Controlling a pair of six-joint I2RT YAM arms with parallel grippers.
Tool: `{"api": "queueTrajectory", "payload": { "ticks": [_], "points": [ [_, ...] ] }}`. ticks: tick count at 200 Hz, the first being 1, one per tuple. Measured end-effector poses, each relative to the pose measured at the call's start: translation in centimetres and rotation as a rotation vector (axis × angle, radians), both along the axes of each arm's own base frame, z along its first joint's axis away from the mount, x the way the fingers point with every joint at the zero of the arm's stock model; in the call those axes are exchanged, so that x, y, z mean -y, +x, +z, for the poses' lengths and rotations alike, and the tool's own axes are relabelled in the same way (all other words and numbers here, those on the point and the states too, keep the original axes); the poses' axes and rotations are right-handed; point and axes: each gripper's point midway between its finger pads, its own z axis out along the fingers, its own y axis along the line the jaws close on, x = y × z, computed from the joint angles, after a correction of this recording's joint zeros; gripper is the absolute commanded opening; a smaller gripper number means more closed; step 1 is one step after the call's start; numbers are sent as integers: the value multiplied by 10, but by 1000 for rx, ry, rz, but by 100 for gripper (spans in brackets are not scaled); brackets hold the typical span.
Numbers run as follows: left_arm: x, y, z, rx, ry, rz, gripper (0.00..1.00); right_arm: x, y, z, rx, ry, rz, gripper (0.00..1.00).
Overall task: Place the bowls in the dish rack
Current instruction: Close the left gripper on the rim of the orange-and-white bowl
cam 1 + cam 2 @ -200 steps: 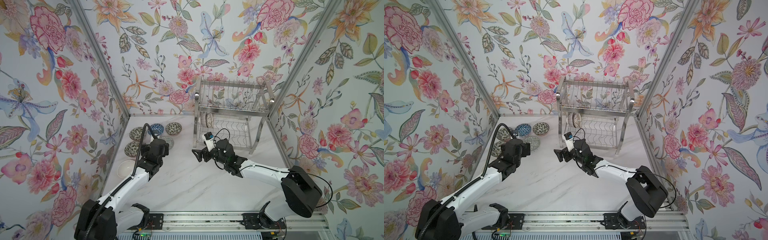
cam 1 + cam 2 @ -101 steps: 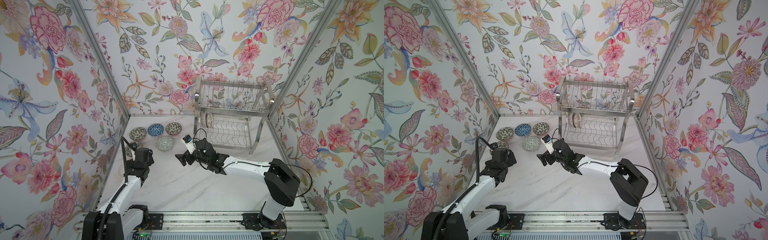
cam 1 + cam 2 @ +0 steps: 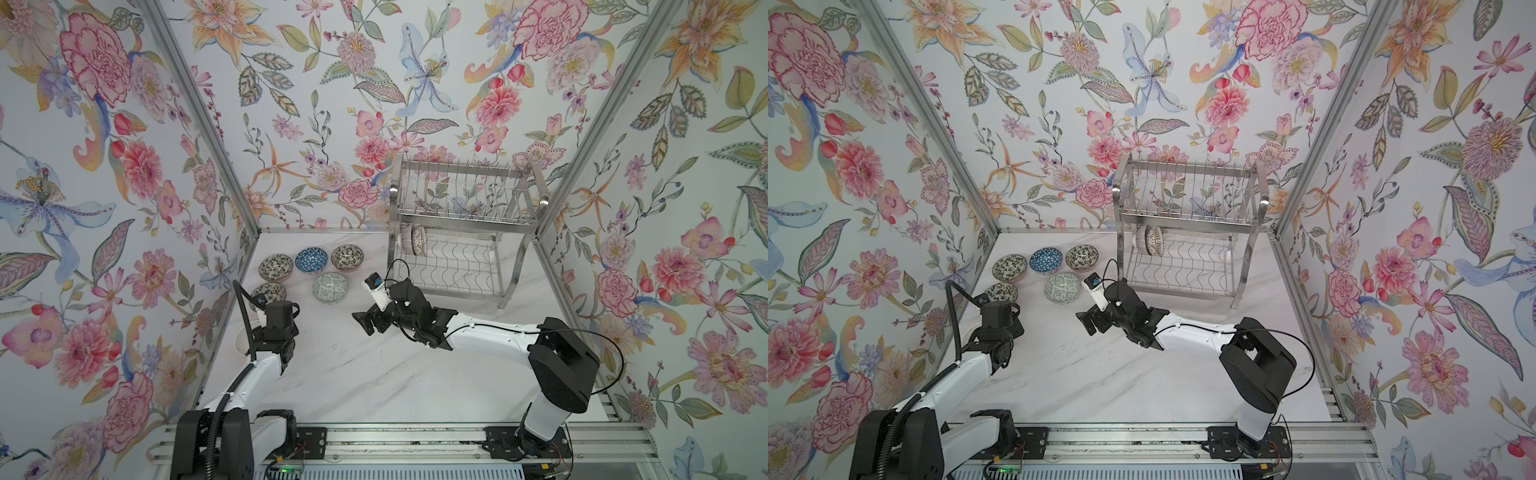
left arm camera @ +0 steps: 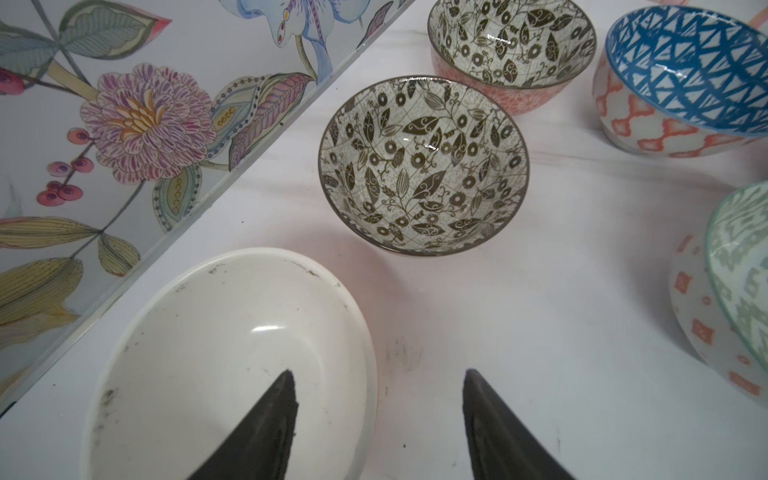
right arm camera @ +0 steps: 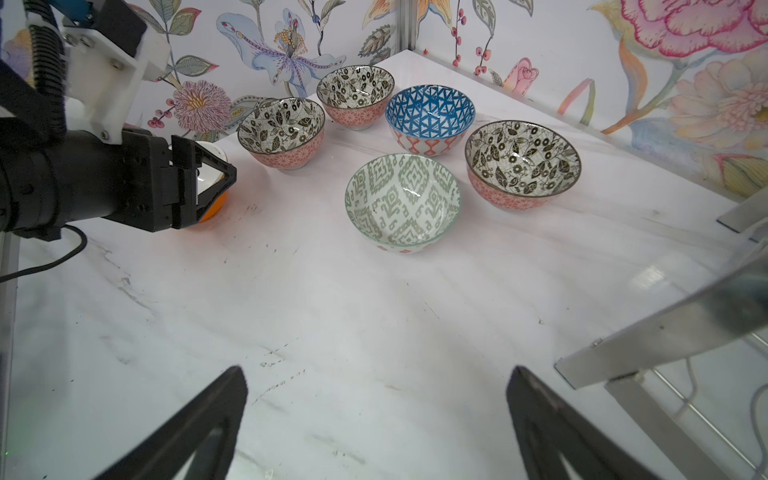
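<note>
A white bowl with an orange outside [image 4: 232,332] sits by the left wall. My left gripper [image 4: 378,372] is open astride its rim, one finger [image 4: 274,415] inside and the other over the table; the right wrist view shows this bowl [image 5: 214,208] behind the fingers. Several patterned bowls stand beyond it: black-and-white ones [image 3: 275,267] [image 3: 347,257] [image 3: 269,292], a blue one [image 3: 311,260] and a green one [image 3: 330,287]. Two bowls [image 3: 413,240] stand on edge in the lower tier of the dish rack [image 3: 461,195]. My right gripper [image 3: 368,323] hangs open and empty over mid-table.
The flowered left wall [image 4: 124,124] runs close beside the white bowl. The rack's steel leg [image 5: 665,332] stands close by my right gripper. Bare marble table [image 3: 374,374] stretches between the arms and the front rail.
My left gripper pulled back from the far bowls toward the near left and came down over the white bowl, its jaws narrowing. My right gripper moved left, away from the rack.
</note>
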Motion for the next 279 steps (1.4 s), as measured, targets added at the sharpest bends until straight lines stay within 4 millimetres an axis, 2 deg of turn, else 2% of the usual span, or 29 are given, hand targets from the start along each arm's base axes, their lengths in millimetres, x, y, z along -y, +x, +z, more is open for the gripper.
{"api": "queueTrajectory", "payload": {
  "ticks": [28, 70, 85, 105, 168, 197, 232, 279],
  "points": [
    [-3, -1, -2, -2, -18, 5, 50, 2, 2, -1, 10, -3, -13, 99],
    [-3, 0, -8, -11, -57, -1, 26, 9, 2, -8, 17, -19, -32, 99],
    [-1, 1, -13, -22, -70, -9, 24, 10, 2, -9, 19, -21, -36, 99],
    [0, 1, -17, -35, -78, -15, 17, 11, 3, -7, 25, -19, -41, 99],
    [-1, 0, -21, -50, -80, -13, 15, 14, 4, 2, 49, 4, -55, 99],
    [-2, -2, -22, -53, -80, -3, 22, 14, 5, 2, 50, 4, -58, 99],
    [-5, -7, -24, -79, -85, 7, 24, 15, 5, 2, 52, 4, -62, 99],
    [-9, -8, -25, -80, -120, 23, 20, 19, 3, 5, 60, 15, -65, 99]
  ]
}}
